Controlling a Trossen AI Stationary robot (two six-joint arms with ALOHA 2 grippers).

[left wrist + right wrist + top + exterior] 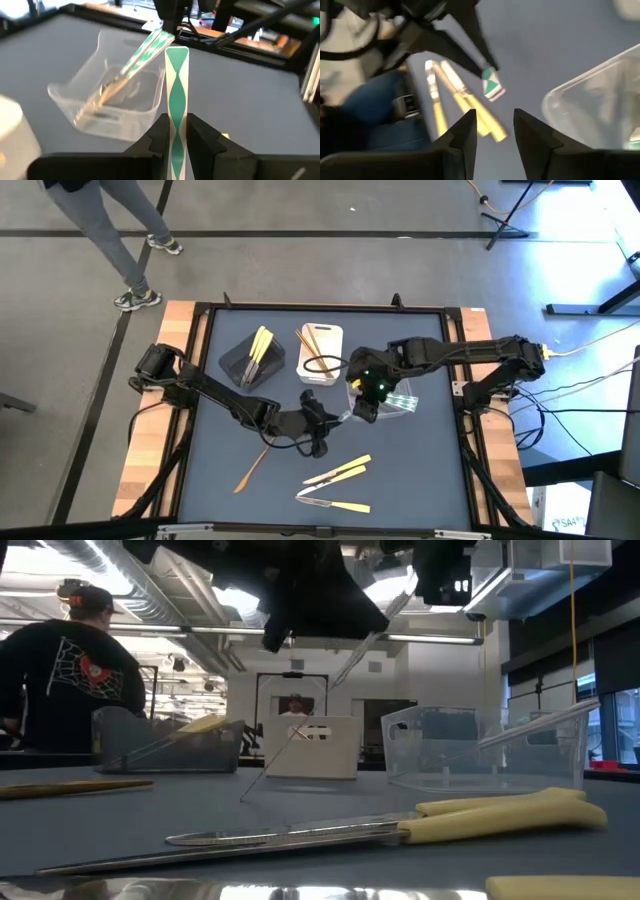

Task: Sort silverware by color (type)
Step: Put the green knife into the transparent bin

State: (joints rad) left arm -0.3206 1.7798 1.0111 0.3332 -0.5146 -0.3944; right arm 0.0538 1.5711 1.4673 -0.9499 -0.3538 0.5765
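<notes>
My left gripper (176,120) is shut on a silver-grey utensil with a green-and-white patterned handle (177,75), held above the table's middle (322,420). My right gripper (495,117) stands open just beyond it (362,408), nothing between its fingers, beside the clear tray (400,402). Two more green-and-white utensils lie in that tray, leaning on its rim. Yellow utensils (258,345) stand in the black tray, orange-brown ones (315,345) in the white tray. Two yellow-handled knives (340,472) and an orange-brown utensil (250,470) lie on the mat. My left gripper pinches the utensil's patterned handle (176,132) between its two fingers, which lie along it. The handle's free end (491,86) sticks out past the fingertips, toward the clear tray. The utensil is lifted clear of the table, held slanting.
The black tray (250,362) and white tray (322,365) stand at the mat's far side, left of the clear tray. A third yellow-handled knife (335,502) lies near the front edge. A person (70,670) stands beyond the table.
</notes>
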